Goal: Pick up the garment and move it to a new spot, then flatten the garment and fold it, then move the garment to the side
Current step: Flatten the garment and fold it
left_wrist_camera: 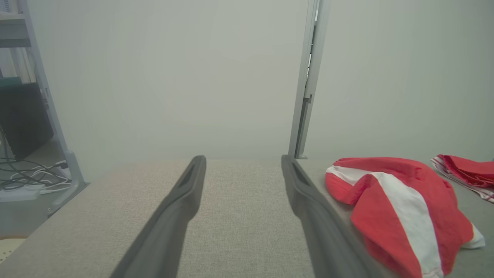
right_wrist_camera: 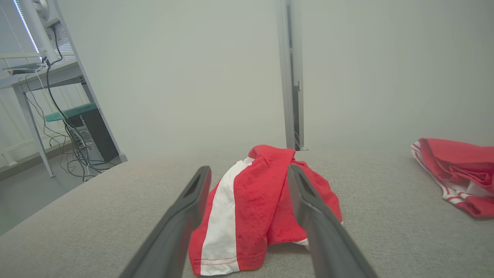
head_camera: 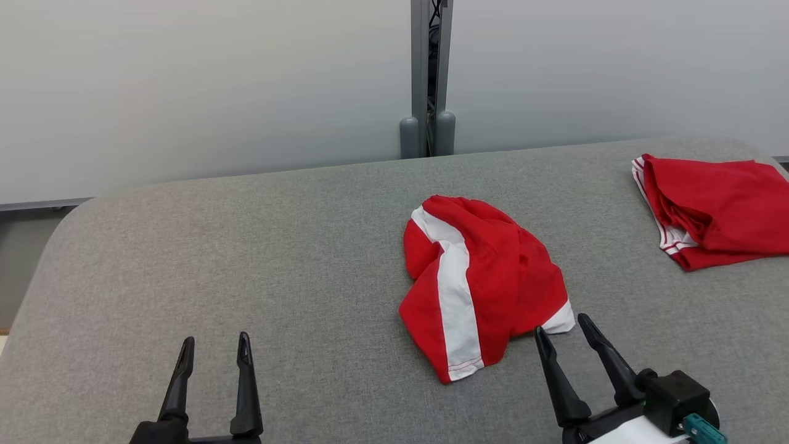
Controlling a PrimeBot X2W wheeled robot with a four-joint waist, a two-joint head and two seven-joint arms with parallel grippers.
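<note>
Right pincer stands wide open with nothing between its 2 dark fingers, its tips just at the near right corner of the garment, beside the small white flap there. Whether a tip touches the cloth cannot be told. In the right wrist view the 2 fingers frame the garment, with the red heap and its white stripe lying between and just beyond them.

Left pincer is likewise spread fully and grips nothing. It sits well to the left of the garment and a little nearer the robot, over bare cloth of the grey table. In its own wrist view the garment lies to the right of its right finger.

The garment is a crumpled red piece with 1 broad white stripe running from its far left edge down to its near hem. It lies bunched on the table.

Beyond the garment, at the table's far edge, a grey post rises against the pale wall. Well to the right of the garment and farther back lies a second red garment with thin white and red trim along its left edge, apart from the first.
</note>
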